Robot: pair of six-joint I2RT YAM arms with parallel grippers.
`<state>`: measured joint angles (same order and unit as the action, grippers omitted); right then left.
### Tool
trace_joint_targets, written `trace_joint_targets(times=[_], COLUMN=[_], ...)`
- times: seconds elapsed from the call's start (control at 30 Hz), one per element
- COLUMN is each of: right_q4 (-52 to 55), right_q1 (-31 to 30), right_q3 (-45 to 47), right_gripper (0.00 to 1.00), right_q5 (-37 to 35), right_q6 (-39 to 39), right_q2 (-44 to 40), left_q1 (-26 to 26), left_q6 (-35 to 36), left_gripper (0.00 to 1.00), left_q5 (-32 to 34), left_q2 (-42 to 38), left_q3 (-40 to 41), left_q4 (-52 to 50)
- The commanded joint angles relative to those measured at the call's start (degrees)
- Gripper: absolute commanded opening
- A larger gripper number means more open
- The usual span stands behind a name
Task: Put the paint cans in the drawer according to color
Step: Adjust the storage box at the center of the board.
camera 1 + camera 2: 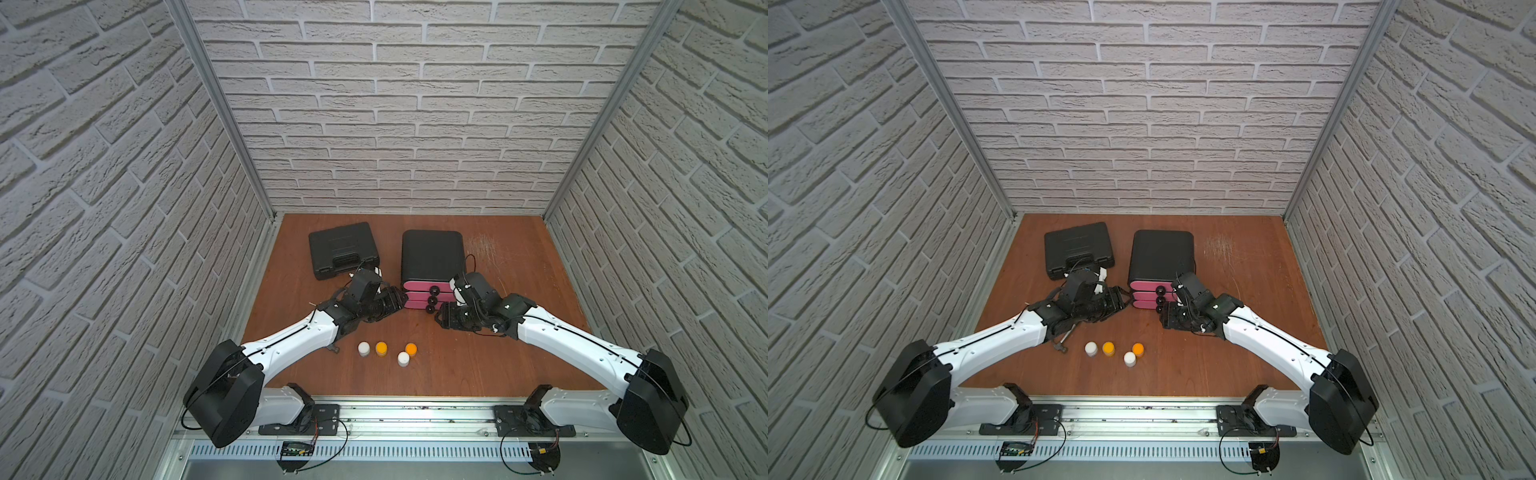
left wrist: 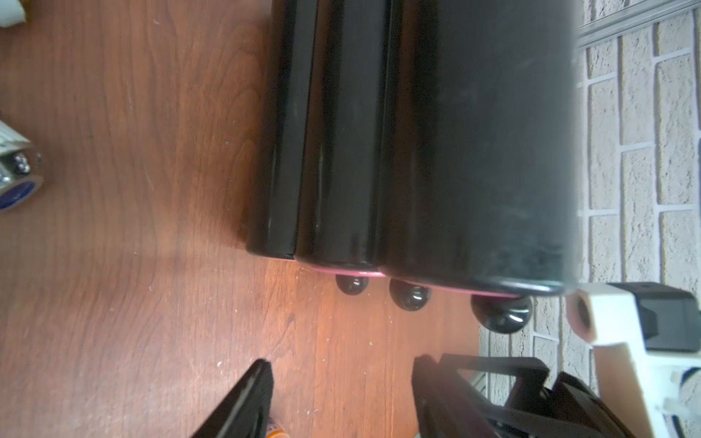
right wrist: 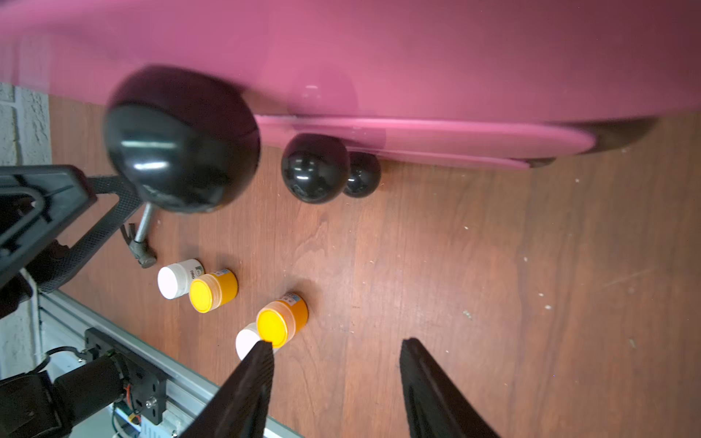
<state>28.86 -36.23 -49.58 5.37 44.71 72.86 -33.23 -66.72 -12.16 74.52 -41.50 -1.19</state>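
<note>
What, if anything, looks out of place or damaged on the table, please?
A small hammer lies stray under the left arm, near the paint cans. The table shows a white scuffed patch right of the drawer. The cans stand upright; nothing spilled.

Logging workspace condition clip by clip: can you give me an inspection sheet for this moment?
Surface: brown wooden table, scuffed patch far right.
Job's things: two white cans and two orange cans stand loose up front; no green cans seen; chest of drawers, drawers look shut.
Clutter: black case; small hammer.
Grippers: left tool and right tool open, empty, near the chest's knobs.
Cables: black loops at arm bases.
Surroundings: brick-pattern walls; metal rail.
</note>
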Motion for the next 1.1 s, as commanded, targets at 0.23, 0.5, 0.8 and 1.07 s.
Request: trace_joint_targets(times=[0.23,0.5,0.8,1.07], right_q4=[-18.4,-22.9,-34.3,-46.5], right_q1=[0.1,-0.2,-0.6,-3.9], right_q3=[6.1,14.5,25.6,27.0], right_gripper=[0.57,0.56,0.56,0.58], right_q5=[-5.5,-11.1,-12.9,-15.9], right_q6=[0.7,-6.9,-11.0,-17.2], right_q2=[-1.1,-10.0,-15.8,-10.8], left_q1=[-0.2,-0.6,-4.4,-4.5], left_q6=[-1.0,-1.7,-2.8,-1.9], left_gripper=[0.63,0.63,0.61,0.61], left_q5=[1.8,3.2,9.6,10.8], left_q2=[-0.8,-0.2,1.6,1.2], left_q3=[1.3,1.4,2.3,2.5], left_q4=[2.9,4.4,11.5,13.0])
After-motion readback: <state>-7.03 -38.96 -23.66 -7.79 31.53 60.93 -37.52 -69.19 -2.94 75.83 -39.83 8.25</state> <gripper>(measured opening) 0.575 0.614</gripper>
